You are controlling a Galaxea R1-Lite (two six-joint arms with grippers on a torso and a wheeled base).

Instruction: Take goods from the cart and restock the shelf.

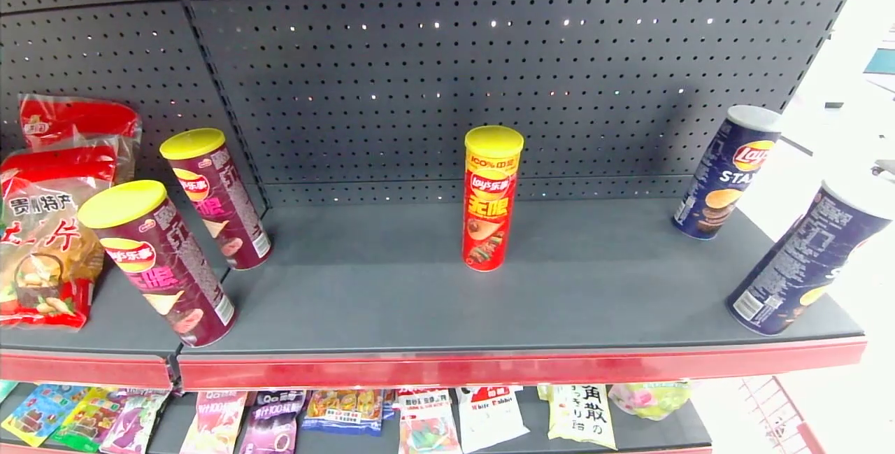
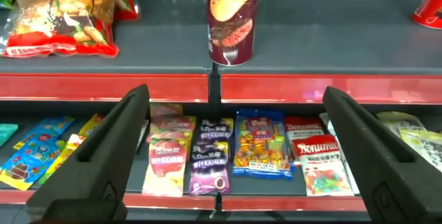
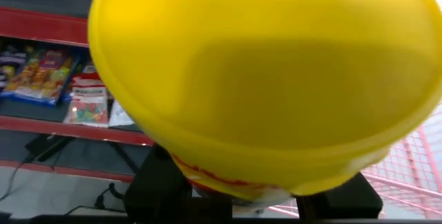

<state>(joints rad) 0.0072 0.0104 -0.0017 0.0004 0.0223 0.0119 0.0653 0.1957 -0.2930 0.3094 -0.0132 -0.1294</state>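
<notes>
A chip can with a yellow lid (image 3: 269, 72) sits right against the right wrist camera, with my right gripper (image 3: 248, 196) shut on its body; the dark fingers (image 3: 159, 189) show beneath the lid. In front of the shelf's red front edge, my left gripper (image 2: 235, 92) is open with nothing between its fingers. On the grey shelf (image 1: 419, 293) stand a red can (image 1: 489, 199), two maroon cans (image 1: 218, 196) (image 1: 159, 261) and two dark blue cans (image 1: 727, 172) (image 1: 804, 258). The nearer maroon can (image 2: 232, 18) stands just beyond the left gripper.
Red snack bags (image 1: 45, 230) fill the shelf's left end. The lower shelf holds several small candy and snack packets (image 1: 419, 419) (image 2: 262, 144). A red wire cart (image 1: 776, 412) (image 3: 414, 175) stands low on the right. Wide gaps lie on either side of the red can.
</notes>
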